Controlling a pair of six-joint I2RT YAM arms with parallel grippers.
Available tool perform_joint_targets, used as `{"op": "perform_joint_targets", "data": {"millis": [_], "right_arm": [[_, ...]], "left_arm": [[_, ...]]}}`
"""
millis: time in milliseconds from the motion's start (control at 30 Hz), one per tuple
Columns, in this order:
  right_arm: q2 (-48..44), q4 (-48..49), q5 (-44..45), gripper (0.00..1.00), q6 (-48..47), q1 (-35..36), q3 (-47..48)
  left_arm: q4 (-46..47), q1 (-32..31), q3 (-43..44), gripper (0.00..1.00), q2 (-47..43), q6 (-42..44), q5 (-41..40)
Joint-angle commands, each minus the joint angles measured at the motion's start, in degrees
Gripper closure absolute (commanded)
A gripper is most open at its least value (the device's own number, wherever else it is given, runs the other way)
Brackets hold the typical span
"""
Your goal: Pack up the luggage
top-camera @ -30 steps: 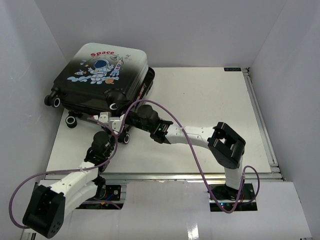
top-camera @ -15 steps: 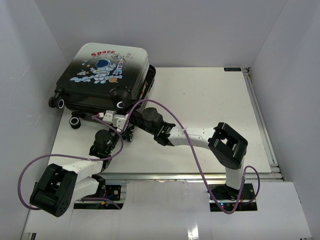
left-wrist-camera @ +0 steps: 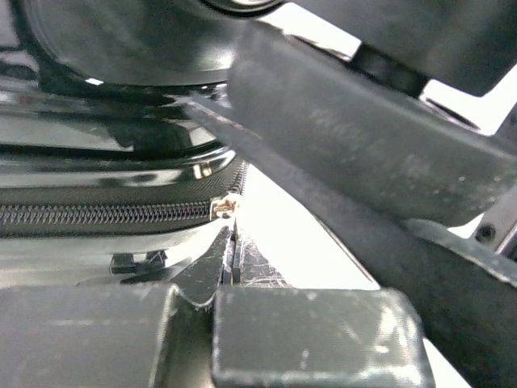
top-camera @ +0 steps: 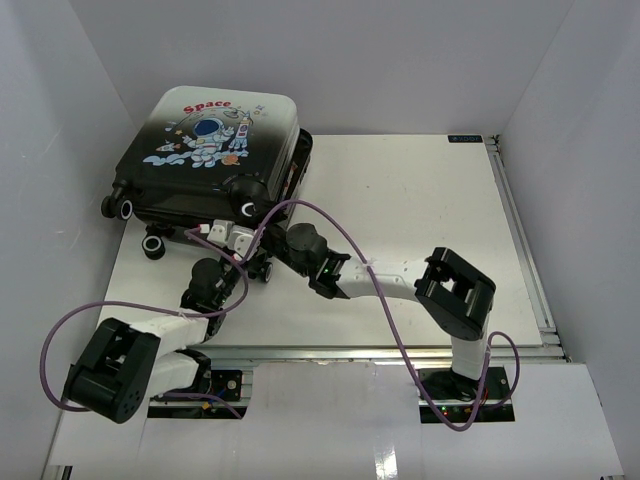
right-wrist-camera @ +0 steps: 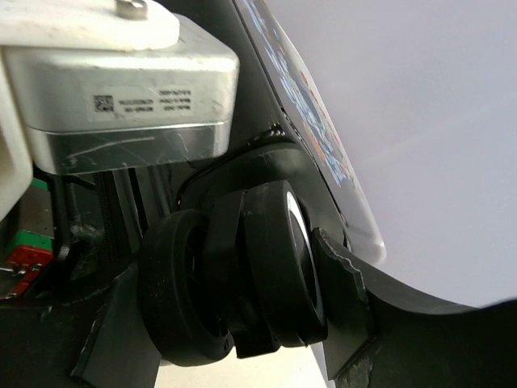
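**Tabletop.** The flat white tabletop (top-camera: 420, 200) is matt, and most of its right half is bare.

**Task item.** The small hard-shell suitcase (top-camera: 200, 150) lies at the far-left corner of the tabletop with its printed face up and its wheeled end towards the arms. The shell is glossy moulded plastic with rounded corners. It shades from black to white and carries a cartoon astronaut and a red "Space" print.

**Progress.** In the overhead view the two shell halves are seen brought together, so nothing of the interior can be inspected. The loading is judged to be finished and the closing stage to be in hand. The black coil zipper (left-wrist-camera: 105, 214) is meshed along the run seen on one side of the slider. The run beyond the slider cannot be traced, so some zipping is presumed outstanding.

**Right end effector.** The right end effector (right-wrist-camera: 230, 323) is held well open astride a black twin caster wheel (right-wrist-camera: 275, 259) of smooth hard plastic. One finger sits against or just beside the wheel. Whether pressure is being applied cannot be told.

**Left end effector.** The left end effector (left-wrist-camera: 214, 295) is fully closed, and its scuffed grey pads meet just below the seam. The small metal zipper pull (left-wrist-camera: 224, 208) appears to be nipped between them by its thin dark tab.
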Motion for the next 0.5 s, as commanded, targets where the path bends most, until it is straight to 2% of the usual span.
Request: {"op": "perform_joint_targets", "data": {"millis": [0,33,100,200,233,267,367,467], "right_arm": [[2.5,7.6,8.7,0.59,19.6,3.6,-0.4],[1.8,7.8,8.5,0.51,20.6,3.6,-2.5],[-0.4,9.7,6.3,0.45,22.6,3.6,-5.8],[-3.1,1.9,3.7,0.39,25.2,3.9,-4.9],[-3.9,-0.2,3.4,0.33,26.1,4.0,-5.0],[-5.1,-2.2,3.4,0.23,27.0,4.1,-5.4],[-8.1,-8.6,2.7,0.06,28.2,4.1,-7.5],[-11.3,-8.3,2.7,0.03,29.4,4.1,-11.4]], "left_arm": [[6.1,-7.7,1.7,1.00,-9.6,2.1,19.5],[5.0,-7.7,1.0,1.00,-10.8,2.4,17.6],[3.5,-7.7,-0.9,1.00,-13.7,3.2,12.4],[3.0,-7.6,-1.7,1.00,-15.4,3.7,7.6],[2.7,-7.5,-1.7,1.00,-15.6,3.6,6.9],[2.8,-7.4,-1.7,1.00,-15.7,3.5,6.5],[3.3,-7.3,-1.9,1.00,-15.8,2.7,5.0],[4.7,-7.3,-2.7,1.00,-15.7,1.9,3.6]]}}
